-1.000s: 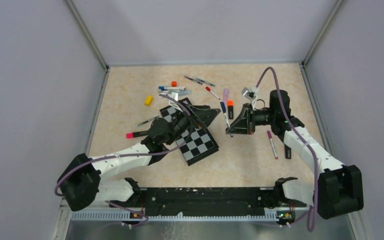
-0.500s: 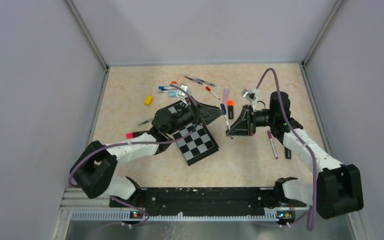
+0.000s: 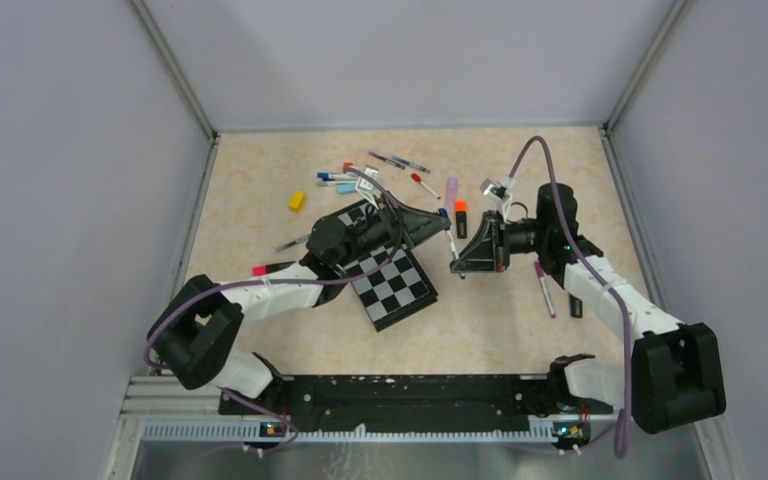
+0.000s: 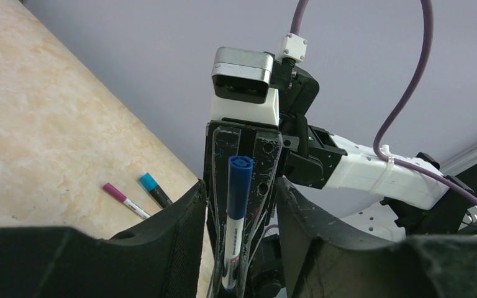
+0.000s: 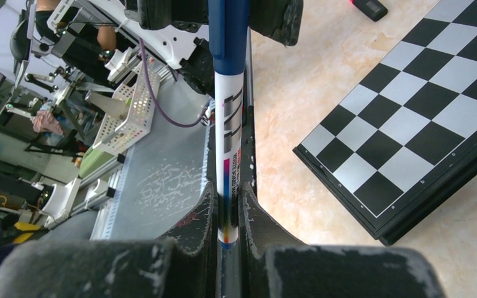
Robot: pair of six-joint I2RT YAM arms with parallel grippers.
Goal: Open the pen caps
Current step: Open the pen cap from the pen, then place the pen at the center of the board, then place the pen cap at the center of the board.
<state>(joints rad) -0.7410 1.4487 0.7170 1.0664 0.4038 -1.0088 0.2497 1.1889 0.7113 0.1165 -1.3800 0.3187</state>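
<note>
My right gripper (image 5: 230, 217) is shut on the white barrel of a pen (image 5: 230, 155) and holds it above the table. The pen's blue cap (image 4: 240, 186) points toward my left gripper (image 4: 243, 239). That gripper's fingers (image 4: 180, 236) flank the cap on both sides, and a gap shows on each side, so it is open. In the top view the two grippers meet at the table's middle, with the left gripper (image 3: 438, 226) to the left of the right gripper (image 3: 457, 262). More capped pens (image 3: 400, 162) lie at the back.
A checkerboard (image 3: 390, 285) lies under my left arm. A yellow block (image 3: 297, 201) and an orange-red cube (image 3: 348, 168) sit at the back left. An orange-capped marker (image 3: 461, 215), a purple-capped pen (image 3: 543, 285) and a pink-capped marker (image 3: 270, 268) lie around.
My left arm has swung right until its fingers are on either side of the blue cap, and they have narrowed. The right gripper has kept the pen still.
</note>
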